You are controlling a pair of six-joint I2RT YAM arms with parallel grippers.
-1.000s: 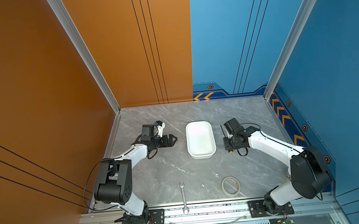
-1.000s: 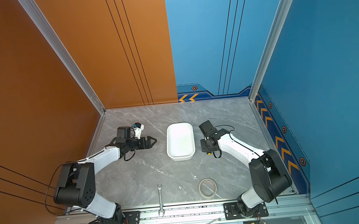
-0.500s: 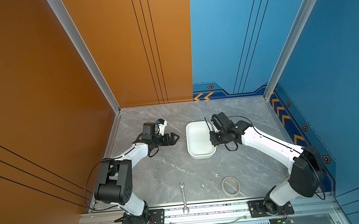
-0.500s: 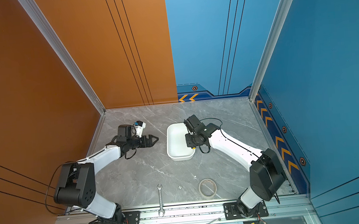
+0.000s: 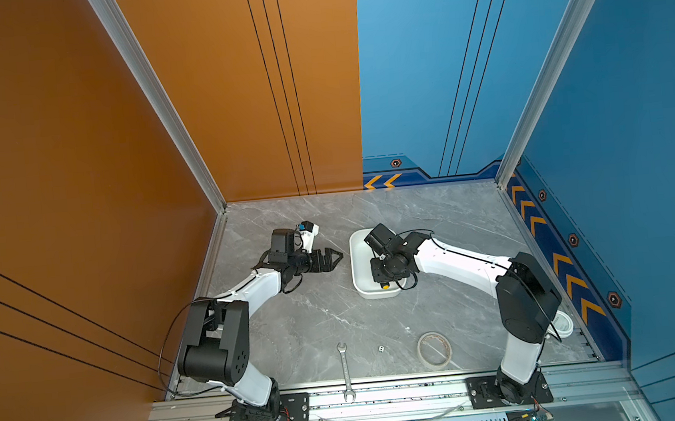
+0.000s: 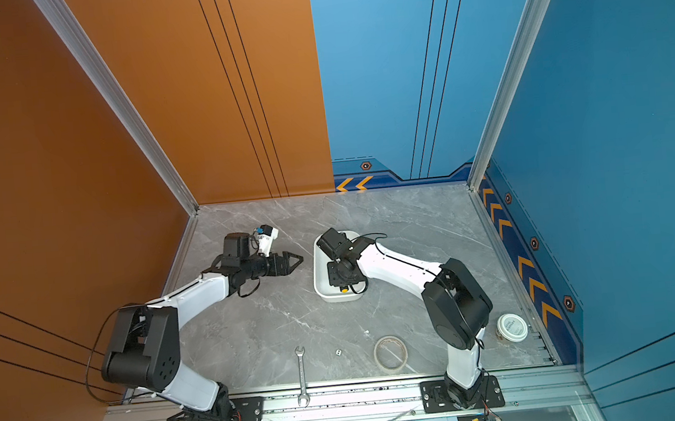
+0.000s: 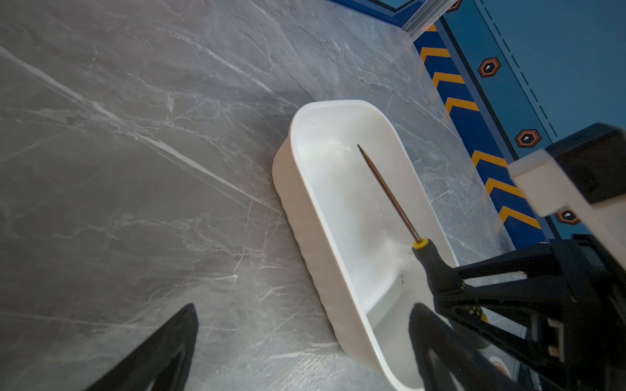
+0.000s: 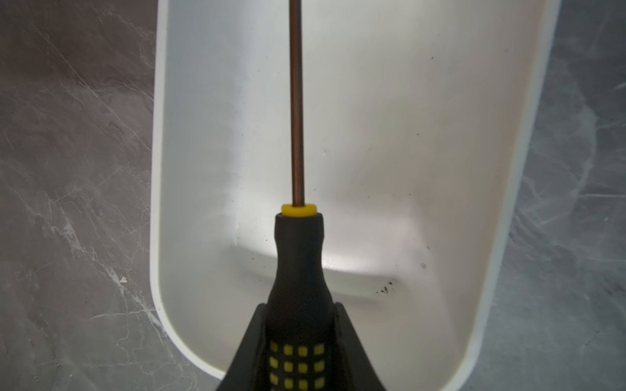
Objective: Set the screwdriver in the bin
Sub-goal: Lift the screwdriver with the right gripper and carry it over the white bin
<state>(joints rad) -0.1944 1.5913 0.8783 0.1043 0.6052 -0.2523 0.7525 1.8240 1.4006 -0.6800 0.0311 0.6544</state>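
Black right end effector [image 8: 300, 312] clamped around the handle of the screwdriver [image 8: 298, 250], a black grip with yellow squares and a yellow collar. Its thin shaft runs lengthwise over the inside of the white bin [image 5: 360, 264], tip toward the far end; whether it touches the bin's floor cannot be told. The bin sits in the middle of the grey marble tabletop [image 5: 316, 319]. The left end effector [image 5: 334, 257] hangs just beside the bin's left wall, jaws spread wide, holding nothing. Near the front edge lie a silver wrench [image 5: 345, 371] and a tape roll [image 5: 434, 349], well apart from the bin.
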